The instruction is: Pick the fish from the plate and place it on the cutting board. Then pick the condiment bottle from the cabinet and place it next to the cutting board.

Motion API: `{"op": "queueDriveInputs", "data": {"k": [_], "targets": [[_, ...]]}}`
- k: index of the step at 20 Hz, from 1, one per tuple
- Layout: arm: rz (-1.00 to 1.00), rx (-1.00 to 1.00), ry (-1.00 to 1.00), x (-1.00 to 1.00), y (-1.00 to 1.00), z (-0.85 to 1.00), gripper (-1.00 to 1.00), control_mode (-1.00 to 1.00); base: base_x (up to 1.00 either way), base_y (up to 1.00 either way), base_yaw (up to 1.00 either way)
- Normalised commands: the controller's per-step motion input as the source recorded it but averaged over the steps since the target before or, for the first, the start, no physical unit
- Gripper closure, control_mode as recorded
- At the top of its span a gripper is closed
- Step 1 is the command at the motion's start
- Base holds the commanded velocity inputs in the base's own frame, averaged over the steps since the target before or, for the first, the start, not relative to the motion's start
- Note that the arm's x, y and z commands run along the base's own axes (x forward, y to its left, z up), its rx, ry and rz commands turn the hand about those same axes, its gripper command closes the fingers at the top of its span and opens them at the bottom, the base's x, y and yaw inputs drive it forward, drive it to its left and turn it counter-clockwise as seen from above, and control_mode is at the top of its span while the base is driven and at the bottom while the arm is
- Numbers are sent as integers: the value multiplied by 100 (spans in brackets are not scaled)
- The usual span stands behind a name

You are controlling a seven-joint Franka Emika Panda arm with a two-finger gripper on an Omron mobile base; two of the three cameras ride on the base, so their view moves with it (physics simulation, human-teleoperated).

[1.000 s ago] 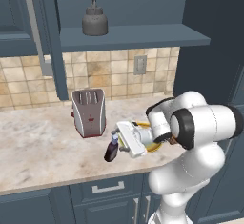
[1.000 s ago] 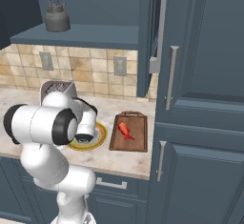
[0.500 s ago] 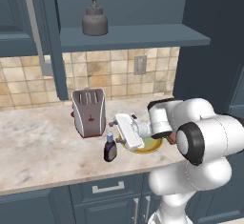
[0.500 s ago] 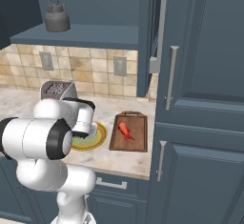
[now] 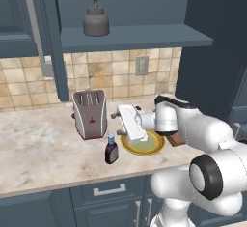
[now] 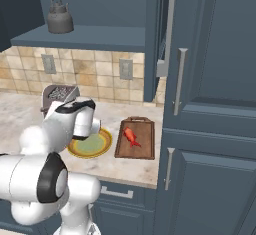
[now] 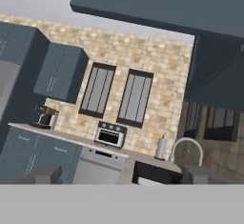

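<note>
The red-orange fish (image 6: 131, 135) lies on the dark wooden cutting board (image 6: 142, 149), right of the yellow-rimmed plate (image 6: 102, 148), whose green centre is bare. The condiment bottle (image 5: 111, 149) stands upright on the counter, left of the plate (image 5: 157, 146) and in front of the toaster. My gripper (image 5: 116, 124) hangs open and empty above and just right of the bottle, pointing left, clear of it. In the hand view its fingertips (image 7: 44, 174) stand wide apart against a distant kitchen. The cabinet shelf (image 5: 144, 36) is overhead.
A grey kettle (image 5: 95, 23) sits on the cabinet shelf. The silver and red toaster (image 5: 89, 114) stands close behind the bottle. A tall dark cupboard (image 6: 210, 104) walls off the right end of the counter. Drawers (image 5: 108, 192) run below the counter edge.
The hand has risen a little above and beside the bottle, pointing left as before, jaws still open. The bottle stays standing on the counter. Fish, board and plate have not moved.
</note>
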Motion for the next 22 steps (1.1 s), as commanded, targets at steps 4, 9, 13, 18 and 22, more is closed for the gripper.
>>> {"op": "queueDriveInputs", "data": {"k": [4,9,13,18,22], "targets": [[-17,-33,1,-46,0,48,-100,-100,0,0,0],[-18,-47,-2,-50,0,44,-100,-100,0,0,0],[-17,-49,-15,-43,0,54,-100,-100,0,0,0],[-9,-41,-25,-58,0,58,-100,-100,0,0,0],[-1,-34,-33,-65,0,13,-100,-100,0,0,0]]}}
